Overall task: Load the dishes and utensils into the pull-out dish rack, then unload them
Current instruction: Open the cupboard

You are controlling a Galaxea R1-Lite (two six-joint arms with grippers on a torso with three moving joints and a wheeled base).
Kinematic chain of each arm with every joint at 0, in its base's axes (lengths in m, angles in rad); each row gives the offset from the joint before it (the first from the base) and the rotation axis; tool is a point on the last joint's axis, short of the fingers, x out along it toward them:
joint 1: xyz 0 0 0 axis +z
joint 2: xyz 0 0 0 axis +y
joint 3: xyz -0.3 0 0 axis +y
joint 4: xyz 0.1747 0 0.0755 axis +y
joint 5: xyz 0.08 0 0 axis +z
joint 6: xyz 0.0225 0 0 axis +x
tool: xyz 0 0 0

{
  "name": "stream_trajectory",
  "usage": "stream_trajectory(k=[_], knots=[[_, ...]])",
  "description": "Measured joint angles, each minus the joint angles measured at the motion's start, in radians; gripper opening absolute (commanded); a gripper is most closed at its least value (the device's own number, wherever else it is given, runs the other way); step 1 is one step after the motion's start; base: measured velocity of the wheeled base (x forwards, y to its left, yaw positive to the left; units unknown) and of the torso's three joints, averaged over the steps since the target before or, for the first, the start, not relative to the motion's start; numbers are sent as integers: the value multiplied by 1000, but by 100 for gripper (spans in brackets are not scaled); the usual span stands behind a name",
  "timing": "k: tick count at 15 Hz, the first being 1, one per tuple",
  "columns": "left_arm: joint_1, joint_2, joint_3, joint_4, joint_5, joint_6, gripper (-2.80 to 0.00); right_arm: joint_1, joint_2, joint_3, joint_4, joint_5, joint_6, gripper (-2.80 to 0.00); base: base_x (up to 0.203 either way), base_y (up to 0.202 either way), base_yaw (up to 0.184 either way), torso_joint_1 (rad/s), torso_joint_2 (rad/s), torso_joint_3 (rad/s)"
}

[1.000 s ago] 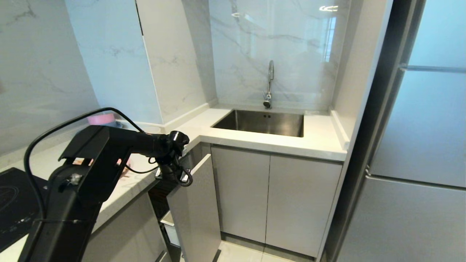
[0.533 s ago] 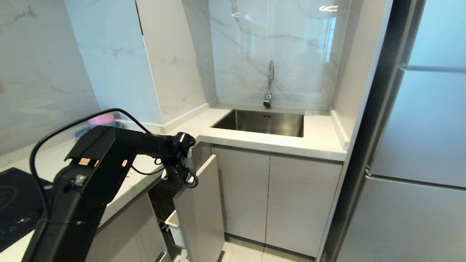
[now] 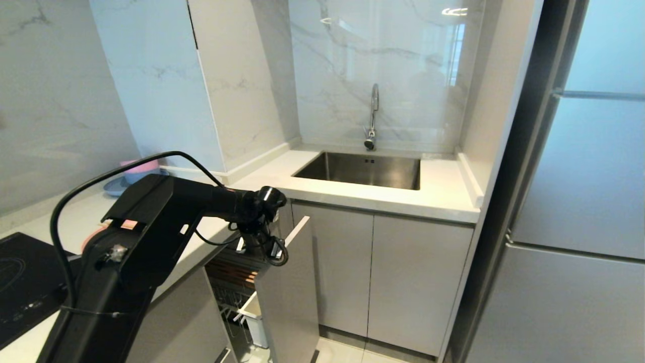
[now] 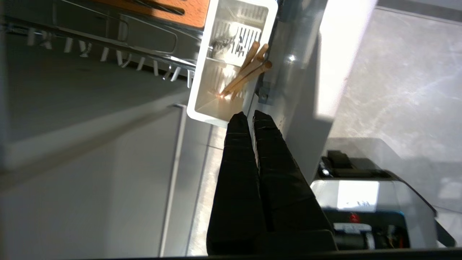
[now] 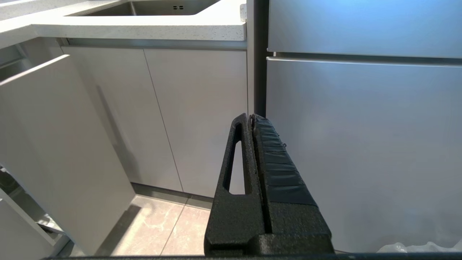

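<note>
Behind rack panel (image 3: 289,297): closed left claw (image 4: 249,115)

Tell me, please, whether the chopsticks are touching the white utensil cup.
Touching. The left wrist view shows the chopsticks standing inside the white utensil cup, tips down on its slotted floor and upper ends leaning over its rim.

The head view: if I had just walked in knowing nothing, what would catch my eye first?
Probably the big black left arm, reaching from the counter with its shut left gripper behind the pale grey front panel of the pull-out dish rack, which stands out from the cabinet. Inside, wooden chopsticks lean in the white utensil cup. Further back, a steel sink sits under its tap.
</note>
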Motion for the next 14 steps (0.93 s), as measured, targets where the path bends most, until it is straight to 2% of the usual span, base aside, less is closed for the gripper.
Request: stream_trajectory(k=[14], knots=[[-125,-48,88,-5,-4,-101,-280,0,0,0,0,0,0,-280,0,0,0,0,0,0]])
